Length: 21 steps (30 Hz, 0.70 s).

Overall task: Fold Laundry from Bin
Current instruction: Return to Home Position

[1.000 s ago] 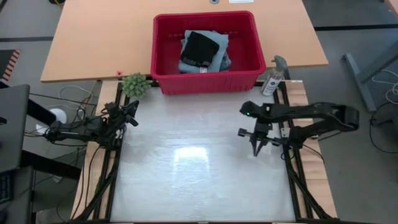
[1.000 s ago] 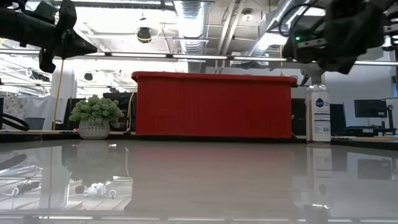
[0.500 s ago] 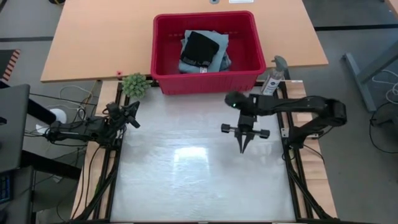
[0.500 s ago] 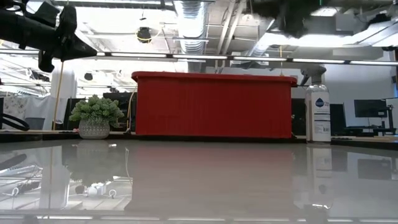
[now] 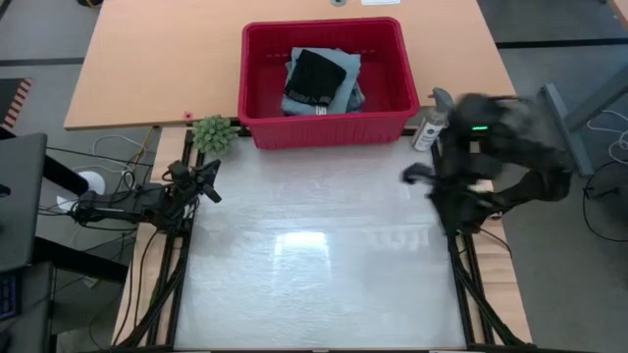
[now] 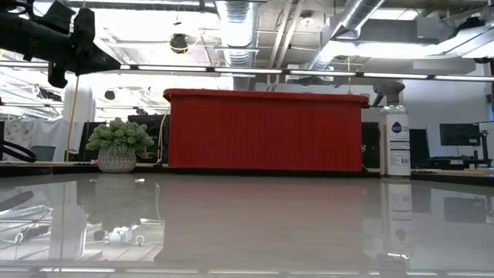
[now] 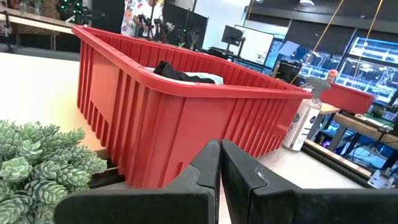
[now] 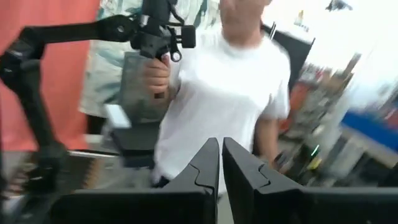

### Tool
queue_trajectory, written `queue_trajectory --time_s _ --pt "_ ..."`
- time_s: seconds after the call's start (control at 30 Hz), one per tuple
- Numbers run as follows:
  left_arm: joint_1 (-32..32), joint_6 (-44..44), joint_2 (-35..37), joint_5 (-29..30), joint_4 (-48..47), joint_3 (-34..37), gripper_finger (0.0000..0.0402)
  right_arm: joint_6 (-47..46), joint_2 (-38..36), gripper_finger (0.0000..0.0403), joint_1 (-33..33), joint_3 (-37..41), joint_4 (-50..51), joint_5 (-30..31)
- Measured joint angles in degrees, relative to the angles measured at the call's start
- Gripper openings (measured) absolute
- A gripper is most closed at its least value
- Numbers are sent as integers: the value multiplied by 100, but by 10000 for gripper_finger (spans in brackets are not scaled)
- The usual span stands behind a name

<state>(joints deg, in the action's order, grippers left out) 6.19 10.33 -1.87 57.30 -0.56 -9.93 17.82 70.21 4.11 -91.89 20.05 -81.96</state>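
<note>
The table's point(image 5: 314, 294) white top is open room between the two arms, from its near edge up to the red bin point(image 5: 324, 126) at the middle of the far edge. The laundry point(image 5: 339, 71) lies folded inside the bin, with a black item point(image 5: 314, 75) on top. The left claw point(image 7: 220, 146) sits at the left edge near the plant point(image 5: 213, 134), fingers pressed together on nothing. The right claw point(image 8: 221, 143), by the right edge beside the bottle point(image 5: 429, 129), is likewise closed and holds nothing. It faces a person point(image 8: 227, 93) beyond the table.

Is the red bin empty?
No, in the red bin a black piece lies on top of folded light blue clothes.
</note>
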Motion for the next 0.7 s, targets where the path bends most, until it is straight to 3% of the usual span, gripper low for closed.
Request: queue_trajectory --time_s 0.17,0.3,0.37,0.53,0.57,0.7 --pt "0 4 0 -4 7 0 0 -388 -246 48 -811 -1112 -359 1735" --pt "-1 70 0 -11 34 0 0 -1740 -295 48 -1524 -1711 -773 4385" --pt "-2 144 0 -8 45 0 0 -2097 -295 48 -1786 -1894 -450 5358" --pt "-2 308 0 -56 -1 0 0 -1255 -376 48 -2306 -1768 1127 6144" --pt "-2 437 0 -177 4 0 0 -1131 -432 48 -2437 -1629 1148 6619" --pt "0 528 0 -770 0 0 0 -1524 -750 48 -2800 -868 1111 9506"
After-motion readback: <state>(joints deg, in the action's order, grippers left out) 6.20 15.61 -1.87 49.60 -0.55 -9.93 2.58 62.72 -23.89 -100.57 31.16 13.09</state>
